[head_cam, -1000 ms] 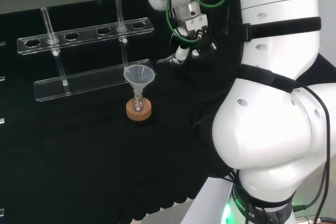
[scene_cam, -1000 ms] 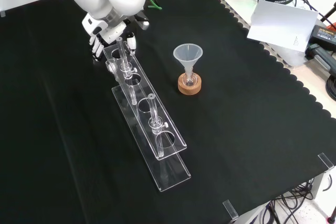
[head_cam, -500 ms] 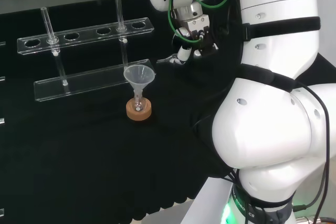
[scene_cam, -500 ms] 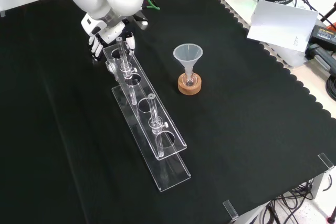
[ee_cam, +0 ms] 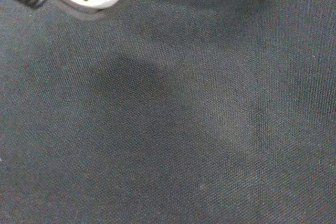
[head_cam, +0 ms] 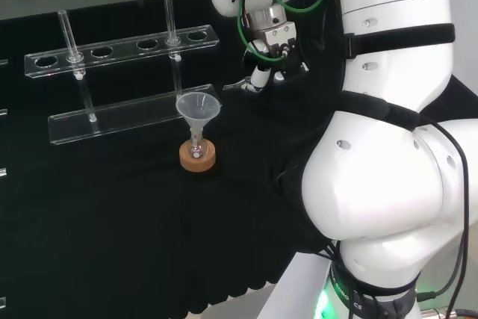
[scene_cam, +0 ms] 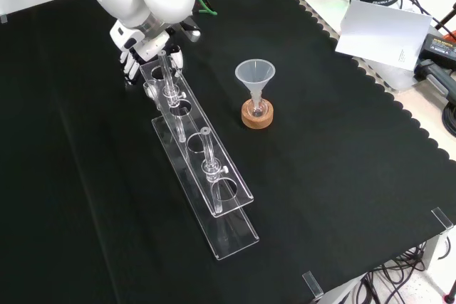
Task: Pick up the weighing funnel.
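Well, the risk I'd watch is the crowding at that end of the bench. In the front view the weighing funnel (scene_cam: 150, 90), a small clear piece, seems to sit just beside the far end of the tube rack (scene_cam: 214, 176). That puts it at about 6 o'clock from the hand (scene_cam: 142, 48) and very near it. If the hand closes a bit off-centre, I'd guess the smooth little piece slides away over the black cloth (scene_cam: 320, 197) or gets pushed against the rack. A careless lift could also clip the rack's nearest upright post and rock it. The big funnel (scene_cam: 255, 75) on its cork ring (scene_cam: 257, 116) stands well apart at roughly 3 o'clock, so I'd not worry about that one. As for the hand, it hangs low over the cloth by the rack's end. It is open, but I can't tell from here whether it touches the piece.
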Robot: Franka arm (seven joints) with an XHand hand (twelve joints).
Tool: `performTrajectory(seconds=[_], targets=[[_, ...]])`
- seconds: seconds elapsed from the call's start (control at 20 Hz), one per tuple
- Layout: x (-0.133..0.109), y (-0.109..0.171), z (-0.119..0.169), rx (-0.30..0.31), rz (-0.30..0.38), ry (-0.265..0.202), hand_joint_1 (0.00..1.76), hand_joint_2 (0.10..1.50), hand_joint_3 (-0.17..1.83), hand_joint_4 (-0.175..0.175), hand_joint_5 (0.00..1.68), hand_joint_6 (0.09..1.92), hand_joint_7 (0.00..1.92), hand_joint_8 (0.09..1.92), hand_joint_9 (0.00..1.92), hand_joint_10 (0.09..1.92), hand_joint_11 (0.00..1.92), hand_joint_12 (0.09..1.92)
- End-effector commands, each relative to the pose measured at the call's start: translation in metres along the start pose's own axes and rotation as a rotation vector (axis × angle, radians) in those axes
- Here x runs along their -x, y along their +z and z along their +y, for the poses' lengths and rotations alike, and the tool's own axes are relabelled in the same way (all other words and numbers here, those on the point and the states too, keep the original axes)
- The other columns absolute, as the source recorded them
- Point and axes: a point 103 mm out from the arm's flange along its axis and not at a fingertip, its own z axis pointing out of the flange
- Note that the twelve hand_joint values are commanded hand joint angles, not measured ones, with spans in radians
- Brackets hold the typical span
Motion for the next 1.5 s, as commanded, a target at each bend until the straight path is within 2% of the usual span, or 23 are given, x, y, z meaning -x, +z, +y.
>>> performTrajectory(seconds=[0.05, 0.65, 0.85, 1.15, 1.25, 1.35, 1.5], targets=[[-0.0018, 0.0008, 0.0023, -0.005, -0.005, -0.002, 0.90, 0.61, 0.53, -0.021, 0.59, 0.09, 0.42, 0.66, 0.72, 0.52, 0.44, 1.29], [-0.0066, 0.0030, 0.0033, 0.005, -0.001, -0.001, 0.90, 0.62, 0.54, -0.019, 0.61, 0.09, 0.42, 0.66, 0.73, 0.52, 0.45, 1.29], [-0.0057, 0.0045, 0.0051, 0.001, 0.005, -0.003, 0.90, 0.62, 0.54, -0.005, 0.72, 0.12, 0.42, 0.66, 0.73, 0.52, 0.45, 1.29], [-0.0072, 0.0058, 0.0065, -0.004, 0.000, -0.003, 0.89, 0.63, 0.55, -0.001, 0.76, 0.15, 0.43, 0.66, 0.74, 0.52, 0.46, 1.29], [-0.0074, 0.0068, 0.0083, -0.012, -0.002, -0.004, 0.89, 0.63, 0.55, 0.000, 0.75, 0.20, 0.43, 0.65, 0.74, 0.51, 0.46, 1.28], [-0.0078, 0.0075, 0.0087, -0.009, -0.005, -0.004, 0.89, 0.63, 0.55, 0.008, 0.75, 0.33, 0.44, 0.65, 0.75, 0.50, 0.47, 1.28], [-0.0081, 0.0077, 0.0091, 0.004, -0.009, 0.000, 0.89, 0.64, 0.55, 0.051, 0.86, 0.54, 0.45, 0.65, 0.76, 0.50, 0.47, 1.28]])
